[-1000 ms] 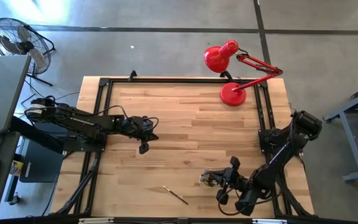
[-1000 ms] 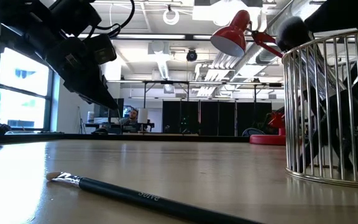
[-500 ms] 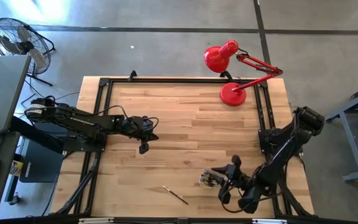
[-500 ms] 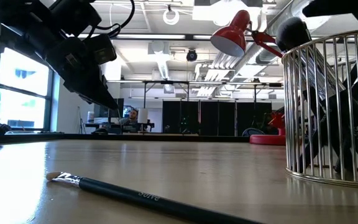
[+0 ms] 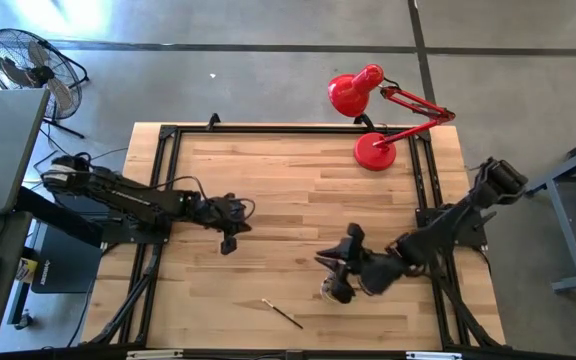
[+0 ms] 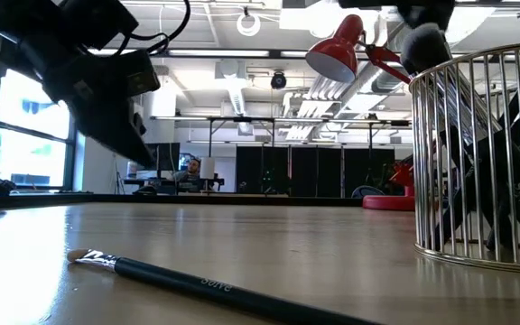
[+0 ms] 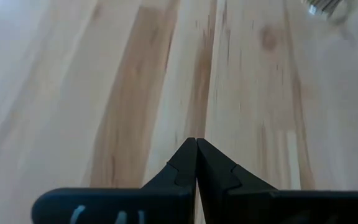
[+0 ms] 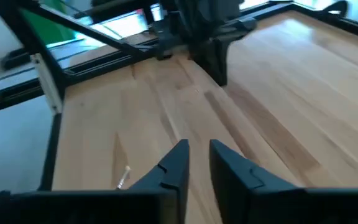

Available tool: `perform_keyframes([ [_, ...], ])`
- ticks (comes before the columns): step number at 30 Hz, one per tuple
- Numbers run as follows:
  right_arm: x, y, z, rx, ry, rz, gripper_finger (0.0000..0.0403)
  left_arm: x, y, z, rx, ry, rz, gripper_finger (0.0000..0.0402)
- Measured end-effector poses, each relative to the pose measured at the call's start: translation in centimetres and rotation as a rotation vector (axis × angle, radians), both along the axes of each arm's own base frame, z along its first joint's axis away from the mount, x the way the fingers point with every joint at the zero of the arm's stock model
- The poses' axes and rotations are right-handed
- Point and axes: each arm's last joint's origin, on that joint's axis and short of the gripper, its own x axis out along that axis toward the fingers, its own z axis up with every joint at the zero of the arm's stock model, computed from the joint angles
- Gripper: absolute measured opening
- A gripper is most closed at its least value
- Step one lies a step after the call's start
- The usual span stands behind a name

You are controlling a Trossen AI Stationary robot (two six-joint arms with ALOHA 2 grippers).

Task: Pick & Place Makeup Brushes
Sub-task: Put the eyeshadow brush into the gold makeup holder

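One dark-handled makeup brush (image 5: 281,312) lies flat on the table near its near edge; the low view shows its pale bristle tip (image 6: 79,255) at the left end. Several other brushes stand in a wire cup (image 5: 334,290), one fluffy head (image 6: 422,43) sticking out over the rim. My right gripper (image 5: 324,262) hovers just beyond the cup's far side, fingers a little apart (image 8: 198,155), pointing toward the table's left. My left gripper (image 5: 230,241) is shut (image 7: 196,146) above bare table left of centre.
A red desk lamp (image 5: 373,150) stands at the far right of the table. A black frame (image 5: 163,180) runs round the table's edges. Bare wood (image 5: 298,200) lies between the two grippers and the lamp. A fan (image 5: 23,65) stands on the floor beyond the table.
My right gripper has swung from the near right side of the wire cup toward the far edge and the table's left, ending over the cup's far side. My left gripper has shifted slightly toward the near edge. The loose brush and the cup have stayed put.
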Motion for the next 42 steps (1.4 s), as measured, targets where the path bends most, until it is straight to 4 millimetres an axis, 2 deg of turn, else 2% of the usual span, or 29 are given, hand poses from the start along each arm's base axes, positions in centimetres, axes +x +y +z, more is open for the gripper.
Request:
perform_keyframes([
  [4, 1.7, -1.8, 0.6, 0.049, -0.022, 0.082, 0.0009, -0.7, -0.9, -0.6, 0.015, 0.089, 0.007, 0.0001],
  [8, 2.8, -2.8, 0.8, 0.068, -0.02, 0.073, 0.0006, -1.6, -0.9, -1.4, 0.031, 0.197, 0.035, 0.0001],
  [12, 5.1, -1.9, 1.8, 0.033, 0.023, 0.088, 0.0003, -1.9, -0.8, -1.6, 0.072, 0.234, 0.003, 0.0001],
  [18, 9.6, -0.9, 2.8, 0.005, 0.233, 0.06, 0.0001, -2.1, -0.8, -0.5, 0.123, 0.175, -0.058, 0.0001],
  [24, 14.5, 0.4, 3.1, 0.072, 0.386, 0.087, 0.0001, -3.1, -0.8, 1.9, 0.103, 0.039, -0.094, 0.0001],
  [27, 16.4, 1.0, 3.0, 0.088, 0.453, 0.091, 0.0001, -4.0, -1.6, 3.1, 0.099, -0.036, -0.145, 0.0001],
  [32, 18.5, 1.3, 1.7, 0.142, 0.577, 0.038, 0.0, -5.9, -3.7, 5.0, 0.108, -0.17, -0.24, 0.0001],
  [36, 19.8, 2.0, -0.1, 0.209, 0.636, 0.036, 0.0, -7.2, -5.1, 5.9, 0.133, -0.241, -0.273, 0.0001],
  [42, 21.0, 2.8, -3.8, 0.3, 0.676, 0.056, 0.0, -8.1, -5.5, 6.0, 0.192, -0.256, -0.19, 0.0001],
])
